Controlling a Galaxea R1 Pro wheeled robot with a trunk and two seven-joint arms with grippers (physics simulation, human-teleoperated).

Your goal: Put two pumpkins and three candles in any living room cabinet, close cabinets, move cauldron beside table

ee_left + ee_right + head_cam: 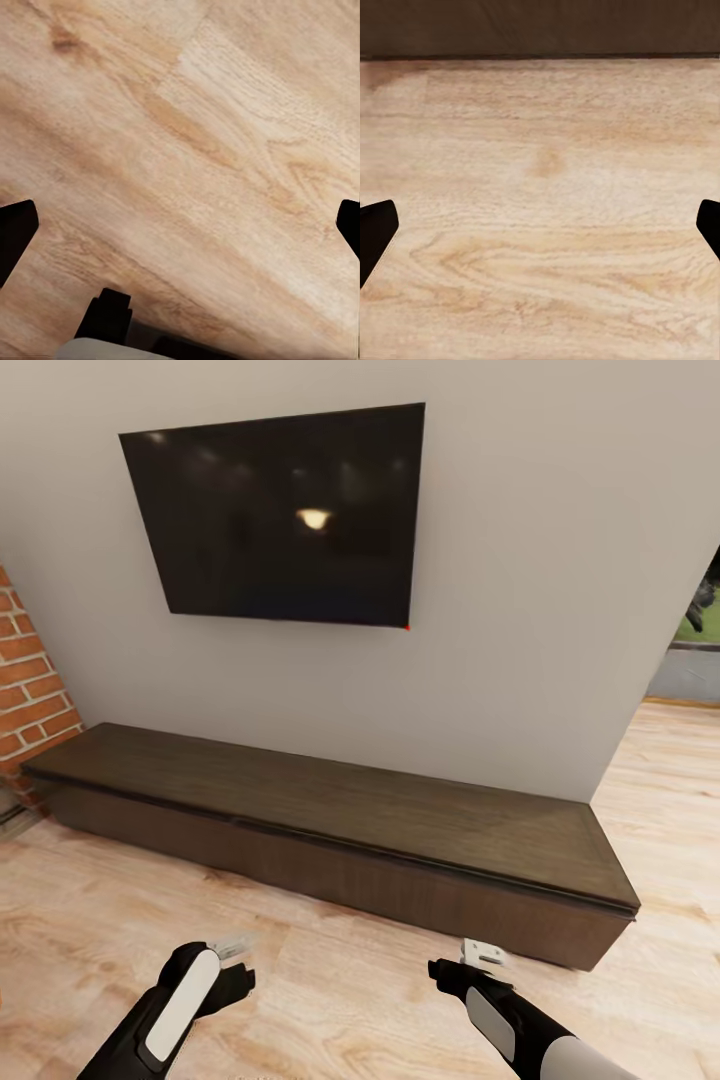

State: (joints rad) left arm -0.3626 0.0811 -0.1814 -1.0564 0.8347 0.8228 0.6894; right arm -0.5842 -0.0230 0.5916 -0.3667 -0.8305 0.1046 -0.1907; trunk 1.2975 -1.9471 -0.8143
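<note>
The cabinet (330, 810) is a long, low dark-brown unit along the grey wall, its fronts all flush and shut. Its base edge also crosses the right wrist view as a dark strip (540, 26). My left gripper (232, 948) hangs low over the wooden floor in front of the cabinet's left half, its dark fingertips (16, 232) wide apart with only floor between them. My right gripper (485, 956) hovers over the floor close to the cabinet's right half, also open and holding nothing, fingertips (375, 232) spread. Pumpkins, candles and cauldron are out of view.
A black television (280, 510) hangs on the wall above the cabinet. A red brick wall (30, 680) stands at the left. At the right the wall ends and wooden floor (670, 800) continues toward a grey wall. Open floor lies in front of the cabinet.
</note>
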